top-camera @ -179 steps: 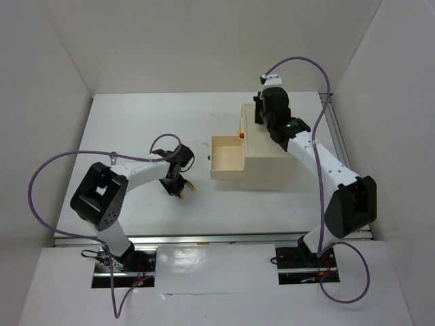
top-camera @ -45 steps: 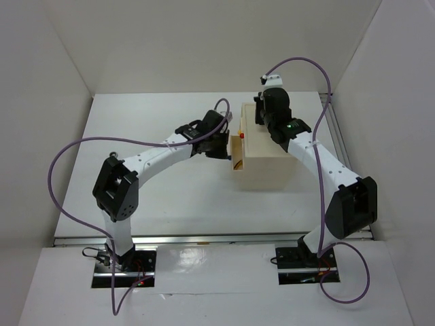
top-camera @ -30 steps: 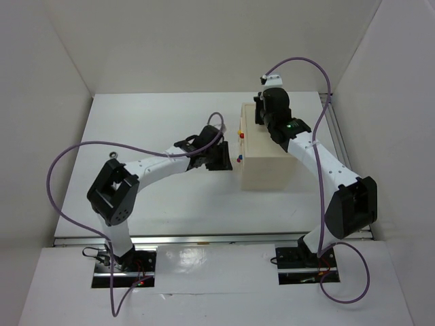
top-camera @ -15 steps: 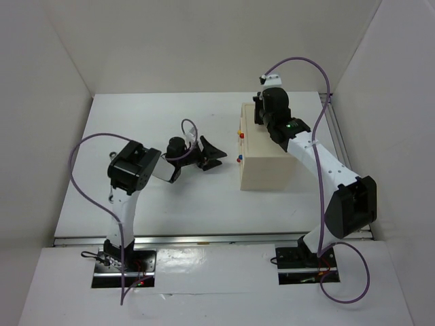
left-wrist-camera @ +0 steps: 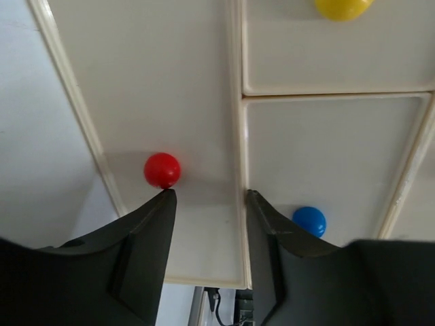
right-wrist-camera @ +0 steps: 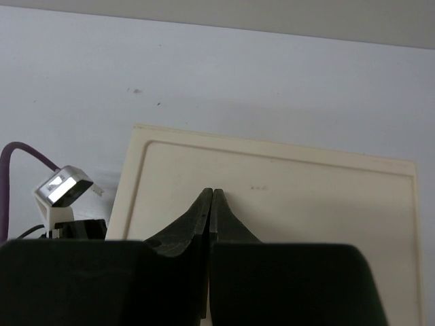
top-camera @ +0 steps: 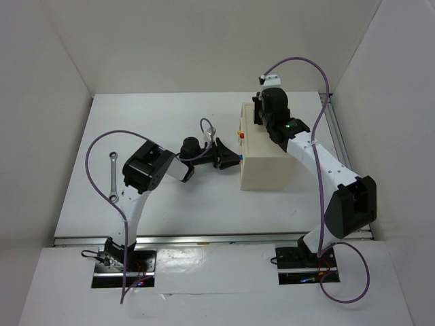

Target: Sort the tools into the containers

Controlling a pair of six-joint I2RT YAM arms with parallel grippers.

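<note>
The beige box [top-camera: 266,155] stands right of centre with its drawers shut. Its front fills the left wrist view, with a red knob [left-wrist-camera: 162,170], a blue knob [left-wrist-camera: 309,221] and a yellow knob [left-wrist-camera: 343,7]. My left gripper [top-camera: 233,156] is open and empty, just in front of the box's front, its fingertips [left-wrist-camera: 165,198] close to the red knob and the seam between two drawers. My right gripper [right-wrist-camera: 213,193] is shut and empty, resting over the box's top [right-wrist-camera: 285,183]. One silver wrench [top-camera: 112,178] lies on the table at the left. The other tools are out of view.
White walls close in the table at the back and both sides. The left arm's purple cable [top-camera: 102,146] loops over the left half of the table. The right arm [top-camera: 319,163] reaches over the box from the right.
The open drawer was pushed shut. My left gripper drew back from the box, then moved right again up to its front. The arm's shift uncovered the wrench. The right arm has not moved.
</note>
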